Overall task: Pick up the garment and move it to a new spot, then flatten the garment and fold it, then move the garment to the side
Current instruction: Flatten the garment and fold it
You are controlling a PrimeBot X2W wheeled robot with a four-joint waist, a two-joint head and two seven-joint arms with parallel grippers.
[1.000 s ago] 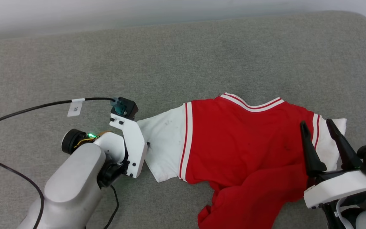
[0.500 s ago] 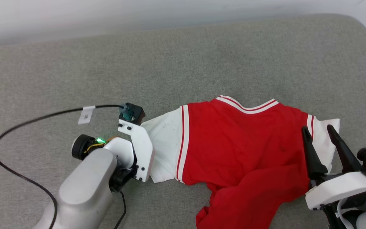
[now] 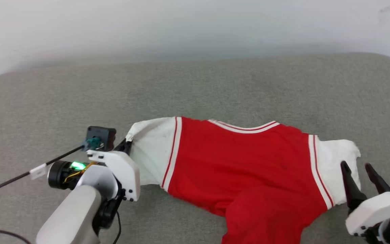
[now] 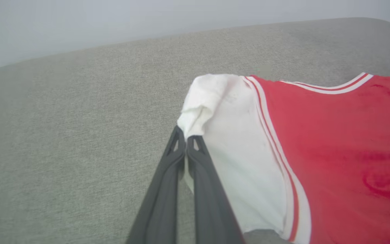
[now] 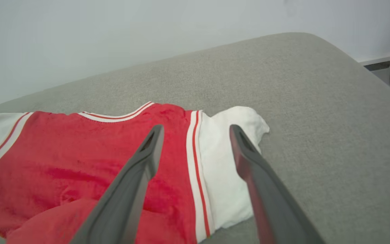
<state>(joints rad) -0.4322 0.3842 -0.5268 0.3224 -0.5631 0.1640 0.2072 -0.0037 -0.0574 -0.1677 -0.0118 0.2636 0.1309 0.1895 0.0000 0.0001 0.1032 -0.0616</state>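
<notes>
Biggest worry here: the left claw (image 4: 185, 137) only has a tiny pinch of the T-shirt (image 3: 242, 159), clamped right on the bunched tip of the white left sleeve (image 4: 215, 112). If it pulls hard to flatten things, I'd guess that little nib slips out, or the sleeve just stretches and the body ends up no flatter. The right claw (image 5: 195, 128) has nothing in it, fingers spread wide above the seam where the red meets the white right sleeve (image 5: 229, 159). So a one-sided tug would probably drag the whole shirt across the grey cushion (image 3: 215, 88) instead of stretching it. The lower part is also lumped over itself near the front edge in the head view, and that could get trapped in a fold.

Pose-wise, the left arm comes in low from the lower left, fingers nearly flat to the cushion. The right arm sits at the lower right, fingers angled over the sleeve; can't tell if they touch cloth. The shirt lies spread sideways mid-cushion, collar toward the wall (image 3: 195, 27).
</notes>
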